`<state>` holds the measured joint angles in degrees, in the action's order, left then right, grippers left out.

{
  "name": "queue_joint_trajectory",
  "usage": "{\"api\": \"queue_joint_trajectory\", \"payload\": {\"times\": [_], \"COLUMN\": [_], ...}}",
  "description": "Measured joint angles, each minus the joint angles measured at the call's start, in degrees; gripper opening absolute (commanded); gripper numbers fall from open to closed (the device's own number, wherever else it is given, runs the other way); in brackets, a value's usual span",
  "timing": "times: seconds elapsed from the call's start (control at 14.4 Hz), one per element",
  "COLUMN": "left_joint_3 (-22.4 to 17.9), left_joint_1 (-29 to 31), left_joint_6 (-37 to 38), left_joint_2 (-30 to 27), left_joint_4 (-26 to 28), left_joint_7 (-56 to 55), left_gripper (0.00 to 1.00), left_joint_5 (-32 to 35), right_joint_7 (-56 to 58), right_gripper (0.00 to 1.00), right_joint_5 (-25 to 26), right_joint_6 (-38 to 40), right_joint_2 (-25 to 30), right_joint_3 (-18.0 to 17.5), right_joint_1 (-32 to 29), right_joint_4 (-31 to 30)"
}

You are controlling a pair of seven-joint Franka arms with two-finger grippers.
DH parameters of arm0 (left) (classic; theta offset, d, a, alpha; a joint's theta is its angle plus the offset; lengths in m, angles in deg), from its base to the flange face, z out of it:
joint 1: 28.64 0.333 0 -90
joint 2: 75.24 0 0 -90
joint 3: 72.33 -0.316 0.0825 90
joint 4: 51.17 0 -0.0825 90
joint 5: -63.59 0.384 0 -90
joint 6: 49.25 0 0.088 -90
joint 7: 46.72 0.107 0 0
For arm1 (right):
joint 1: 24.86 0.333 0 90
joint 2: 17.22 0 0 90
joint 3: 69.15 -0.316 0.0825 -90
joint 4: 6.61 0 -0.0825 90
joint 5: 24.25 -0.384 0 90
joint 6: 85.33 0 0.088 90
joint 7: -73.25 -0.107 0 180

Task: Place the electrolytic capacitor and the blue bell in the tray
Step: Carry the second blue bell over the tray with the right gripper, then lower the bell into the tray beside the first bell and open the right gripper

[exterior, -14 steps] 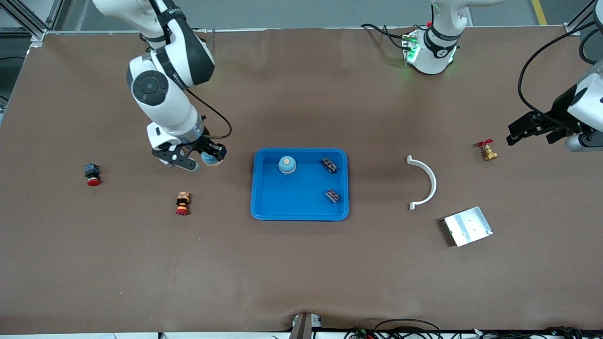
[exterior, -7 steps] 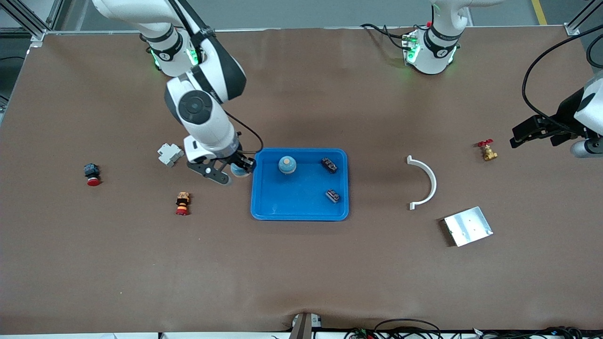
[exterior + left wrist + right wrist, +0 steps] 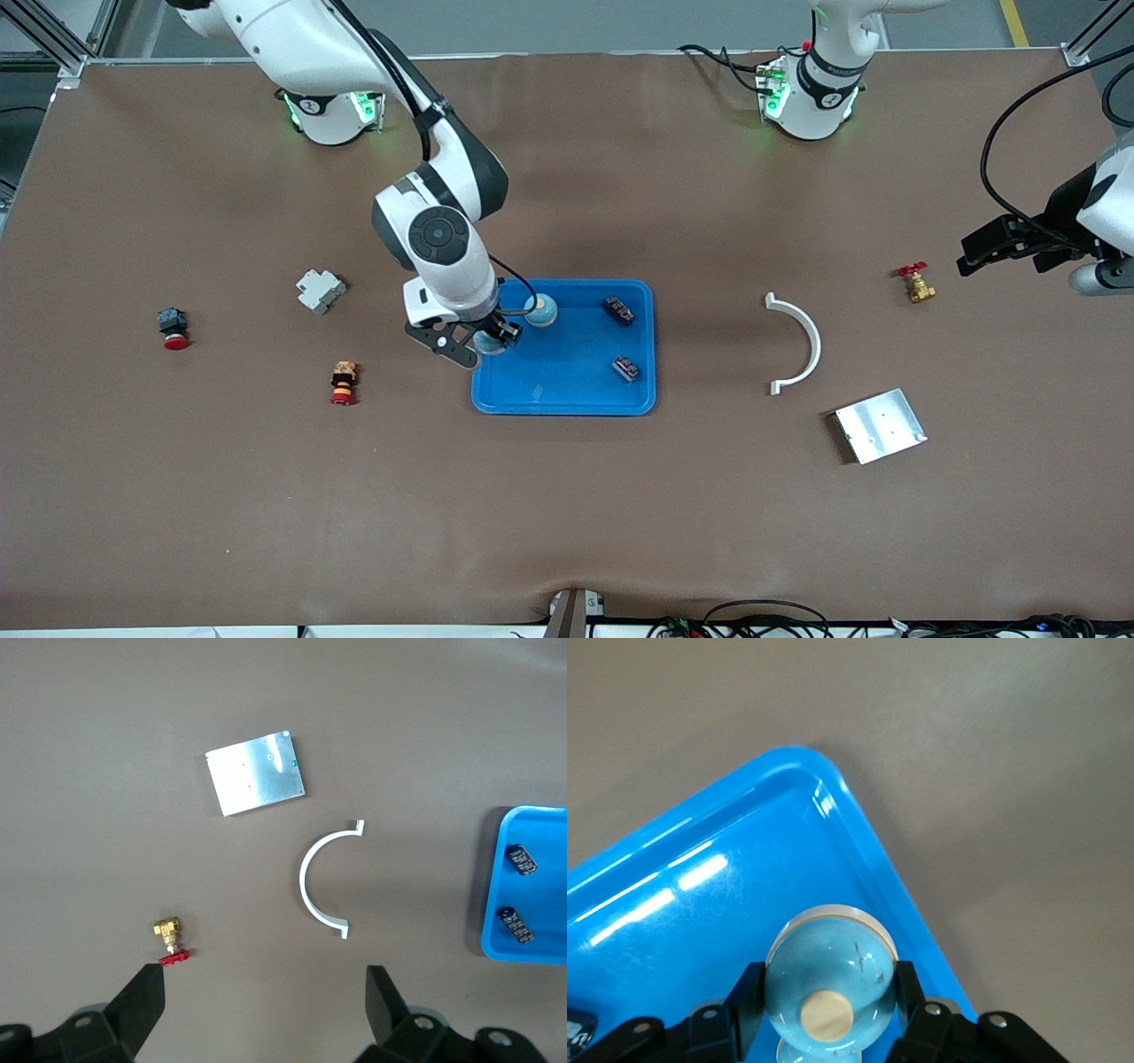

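The table [image 3: 567,514] is covered in a matte brown sheet, faintly wrinkled at its near edge. The right arm [image 3: 438,235], glossy white with dark joints, reaches from its base to the tray; the left arm [image 3: 1103,208] waits over its own end of the table.

The tray [image 3: 567,390] is a shallow rectangle of shiny bright-blue plastic with rounded corners and a raised rim, lying mid-table. The right gripper [image 3: 490,338] hangs over the tray's edge toward the right arm's end, its black fingers [image 3: 908,992] clamped on a bell [image 3: 827,983]: a smooth, pale-blue glossy dome with a cream button on top. A second bell [image 3: 541,310] of the same look sits in the tray just beside it, farther from the front camera. Two capacitors [image 3: 619,310] [image 3: 625,368], small dark ribbed cylinders, lie in the tray toward the left arm's end.

The left gripper [image 3: 266,1014] hovers with its black fingers spread wide and nothing between them, over bare table near a valve [image 3: 916,283] of brass with a red handle.

A plate [image 3: 880,425], flat, square and of brushed silver metal, lies toward the left arm's end, nearer the front camera than a white plastic half-ring [image 3: 796,344].

Toward the right arm's end lie a pale grey blocky clip [image 3: 319,290], a button [image 3: 343,382] stacked in orange, yellow and red bands, and a black switch [image 3: 174,328] with a red cap.
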<state>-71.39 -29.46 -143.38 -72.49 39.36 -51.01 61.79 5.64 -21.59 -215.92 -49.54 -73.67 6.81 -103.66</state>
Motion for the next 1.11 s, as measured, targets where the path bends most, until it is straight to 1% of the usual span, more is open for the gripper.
{"api": "queue_joint_trajectory", "payload": {"times": [0.35,0.76,0.97,1.11], "left_joint_3": [0.0,-0.11,-0.1,-0.09], "left_joint_1": [-0.04,0.12,0.04,0.02], "left_joint_6": [0.17,1.19,1.5,3.09], "left_joint_2": [0.15,0.16,0.02,-0.1], "left_joint_4": [0.0,-0.27,-1.78,-2.37], "left_joint_7": [0.0,0.0,0.0,0.0], "left_gripper": [1.0,1.0,1.0,1.0], "left_joint_5": [0.0,0.02,0.02,0.02], "right_joint_7": [-7.41,-10.25,-11.9,-12.93], "right_gripper": [0.0,0.0,0.0,0.0], "right_joint_5": [5.2,5.44,5.46,5.5], "right_joint_6": [-1.0,-1.3,-1.31,-1.33], "right_joint_2": [-5.12,-8.06,-10.11,-11.48], "right_joint_3": [0.2,0.24,0.24,0.26], "right_joint_1": [2.77,3.48,4.28,4.97], "right_joint_4": [3.27,6.25,8.51,9.94]}}
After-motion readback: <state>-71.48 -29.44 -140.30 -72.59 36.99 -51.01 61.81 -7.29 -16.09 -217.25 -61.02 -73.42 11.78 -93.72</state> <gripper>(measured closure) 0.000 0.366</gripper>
